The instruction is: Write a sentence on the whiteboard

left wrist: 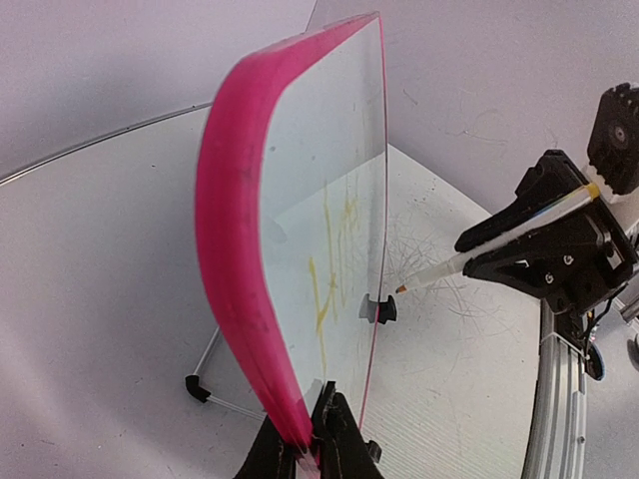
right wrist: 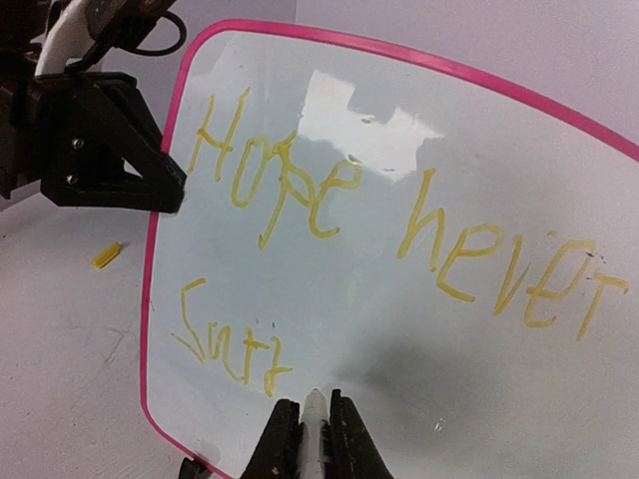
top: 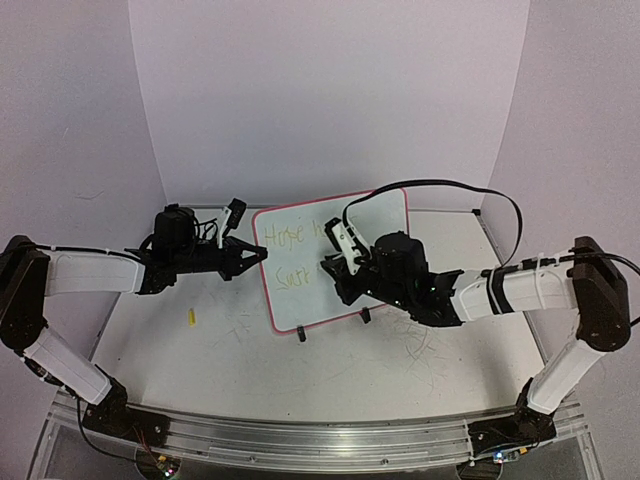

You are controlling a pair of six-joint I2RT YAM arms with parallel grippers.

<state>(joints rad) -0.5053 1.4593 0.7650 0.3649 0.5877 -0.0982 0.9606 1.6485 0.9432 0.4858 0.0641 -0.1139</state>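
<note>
The whiteboard (top: 345, 290) with its pink frame stands tilted mid-table on black clip feet. Its sentence (right wrist: 417, 215) in yellow reads "Hope never" on the top line and a few letters like "Surr" below. It shows faintly in the top view (top: 288, 240). My left gripper (top: 262, 255) is shut on the board's left edge; the left wrist view shows its jaws (left wrist: 310, 444) clamping the pink frame (left wrist: 235, 230). My right gripper (right wrist: 316, 411) is shut on a white marker (right wrist: 316, 401), tip held off the board, just right of the second line's last letter. The marker also shows in the left wrist view (left wrist: 439, 271).
A small yellow marker cap (top: 191, 318) lies on the table left of the board, also in the right wrist view (right wrist: 106, 255). Thin grey scratch marks (top: 415, 345) cover the table in front of the board. A wire stand leg (left wrist: 205, 384) sits behind the board.
</note>
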